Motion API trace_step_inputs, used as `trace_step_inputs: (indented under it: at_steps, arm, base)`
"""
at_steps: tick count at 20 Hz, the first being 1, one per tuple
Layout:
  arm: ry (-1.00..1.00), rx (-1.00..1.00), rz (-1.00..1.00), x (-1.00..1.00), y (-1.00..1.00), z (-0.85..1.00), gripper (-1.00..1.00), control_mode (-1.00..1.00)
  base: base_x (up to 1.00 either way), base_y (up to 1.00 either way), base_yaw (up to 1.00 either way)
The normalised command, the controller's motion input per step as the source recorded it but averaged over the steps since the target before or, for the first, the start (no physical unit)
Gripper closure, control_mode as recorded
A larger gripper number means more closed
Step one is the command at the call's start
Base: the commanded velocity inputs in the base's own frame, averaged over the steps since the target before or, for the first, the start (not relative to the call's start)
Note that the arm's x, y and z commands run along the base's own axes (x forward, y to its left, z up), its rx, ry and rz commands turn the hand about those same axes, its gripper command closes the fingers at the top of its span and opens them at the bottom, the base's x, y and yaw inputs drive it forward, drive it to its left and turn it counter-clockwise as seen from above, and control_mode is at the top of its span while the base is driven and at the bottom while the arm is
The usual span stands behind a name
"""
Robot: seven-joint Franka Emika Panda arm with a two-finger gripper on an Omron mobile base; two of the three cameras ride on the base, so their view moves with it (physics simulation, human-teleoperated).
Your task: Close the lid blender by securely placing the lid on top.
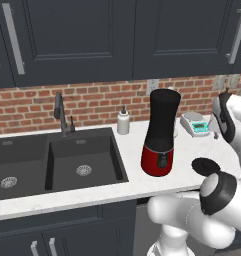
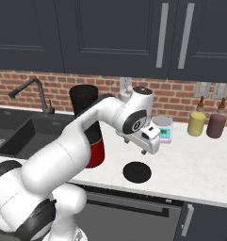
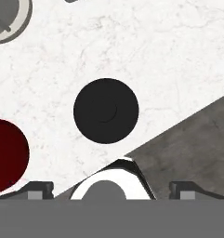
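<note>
The blender [image 1: 161, 132] stands upright on the white counter just right of the sink, with a black jar on a red base and an uncovered top. In the right base view the blender [image 2: 86, 101] is partly hidden behind my arm. The lid [image 1: 206, 165] lies flat on the counter to its right, near the front edge. My gripper [image 2: 145, 149] hangs above the lid [image 2: 137, 172], pointing down and not touching it. In the hand view the lid [image 3: 106, 110] sits centred ahead of the gripper [image 3: 112, 190], whose fingertips [image 3: 39, 188] stand wide apart and empty: open. The red base [image 3: 6, 153] shows at the left.
A black sink [image 1: 22, 150] with a faucet [image 1: 62, 115] lies to the left. A white soap bottle [image 1: 123, 121] and a small scale [image 2: 163, 129] stand by the brick wall. Yellow [image 2: 197, 124] and maroon [image 2: 215, 125] jars stand far right. The counter's front edge runs just past the lid.
</note>
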Motion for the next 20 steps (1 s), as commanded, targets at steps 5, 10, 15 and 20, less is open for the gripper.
trace_step_inputs:
  at_steps: [5,10,15,20]
  arm:
    - [0.2,0.0,-0.2,0.0,-0.21,-0.29,-1.0,-1.0]
    - [0.13,0.0,-0.11,0.0,0.0,-0.35,-1.0,-1.0]
    - [0.1,0.0,-0.06,0.0,0.0,-0.29,-1.0,-1.0]
    - [0.07,0.0,-0.03,0.0,0.0,-0.25,-1.0,-1.0]
  base:
    - [0.0,0.0,0.0]
    - [0.0,0.0,0.0]
    - [0.0,0.0,0.0]
    - [0.0,0.0,0.0]
